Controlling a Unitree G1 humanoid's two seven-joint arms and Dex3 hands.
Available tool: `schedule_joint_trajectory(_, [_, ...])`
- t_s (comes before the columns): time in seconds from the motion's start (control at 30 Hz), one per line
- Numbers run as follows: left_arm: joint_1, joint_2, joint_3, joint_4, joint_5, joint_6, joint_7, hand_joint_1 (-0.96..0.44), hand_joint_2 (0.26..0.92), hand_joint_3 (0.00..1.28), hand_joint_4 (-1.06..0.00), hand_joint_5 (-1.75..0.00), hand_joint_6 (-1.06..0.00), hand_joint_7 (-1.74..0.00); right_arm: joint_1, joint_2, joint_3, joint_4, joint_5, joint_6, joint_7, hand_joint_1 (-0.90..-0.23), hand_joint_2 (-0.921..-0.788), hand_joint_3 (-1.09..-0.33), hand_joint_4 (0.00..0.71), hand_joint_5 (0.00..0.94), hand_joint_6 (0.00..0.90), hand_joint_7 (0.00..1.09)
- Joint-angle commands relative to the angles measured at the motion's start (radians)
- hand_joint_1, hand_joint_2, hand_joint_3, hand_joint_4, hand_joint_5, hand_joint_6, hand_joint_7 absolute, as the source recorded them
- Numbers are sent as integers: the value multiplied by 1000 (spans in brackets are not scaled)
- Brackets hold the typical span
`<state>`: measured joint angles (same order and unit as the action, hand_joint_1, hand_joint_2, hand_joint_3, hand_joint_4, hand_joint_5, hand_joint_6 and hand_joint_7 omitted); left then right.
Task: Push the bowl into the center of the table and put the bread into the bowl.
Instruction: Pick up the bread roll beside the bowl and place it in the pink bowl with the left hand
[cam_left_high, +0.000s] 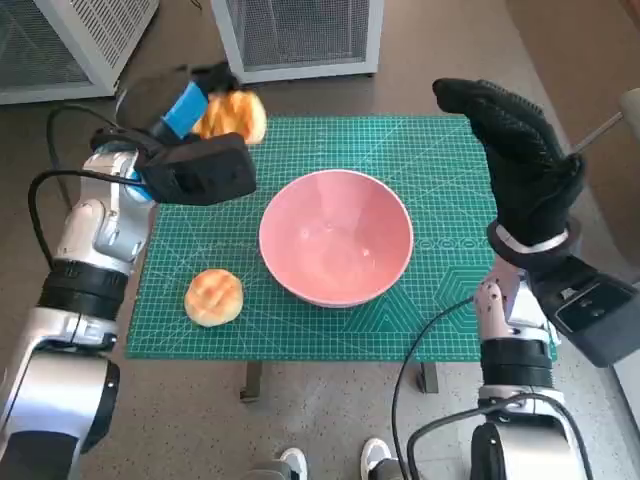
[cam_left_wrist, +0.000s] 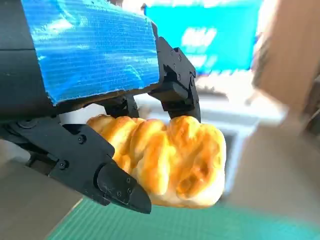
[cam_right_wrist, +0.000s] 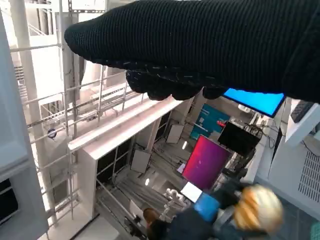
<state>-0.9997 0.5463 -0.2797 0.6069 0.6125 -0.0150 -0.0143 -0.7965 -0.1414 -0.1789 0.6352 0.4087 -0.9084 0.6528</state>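
The left hand (cam_left_wrist: 120, 150) clamped a braided bread roll (cam_left_wrist: 165, 160) above the table's far-left corner, well short of the pink bowl (cam_left_high: 336, 236). Its hold looked shallow, so the roll might slip mid-carry. The right hand (cam_left_high: 515, 150) hovered raised, apparently empty, fingers extended.

A green cutting mat (cam_left_high: 440, 200) is covering the small table, whose metal legs (cam_left_high: 250, 380) are showing below its near edge. The floor (cam_left_high: 440, 60) is lying brown and dull around it. Two white cabinets with mesh panels (cam_left_high: 300, 35) are standing beyond the far edge. The right wrist view is showing white railings (cam_right_wrist: 85, 95), a blue screen (cam_right_wrist: 255, 100) and what is possibly a magenta display (cam_right_wrist: 205, 162), though blur is limiting certainty.
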Motion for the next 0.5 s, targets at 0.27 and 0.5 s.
schedule_joint_trajectory(0.27, [181,-55,9,-439,41,-17,40,2,908,21,-817,-995,-658,-1163,27,-2,-1,6,4,3,14,-595,-921,-612,230,3,42,590])
schedule_joint_trajectory(0.5, [191,-71,-49,-447,87,-77,6,1,909,11,-836,-958,-659,-1174,32,-7,-4,3,-1,1,11,-594,-921,-613,230,2,39,594])
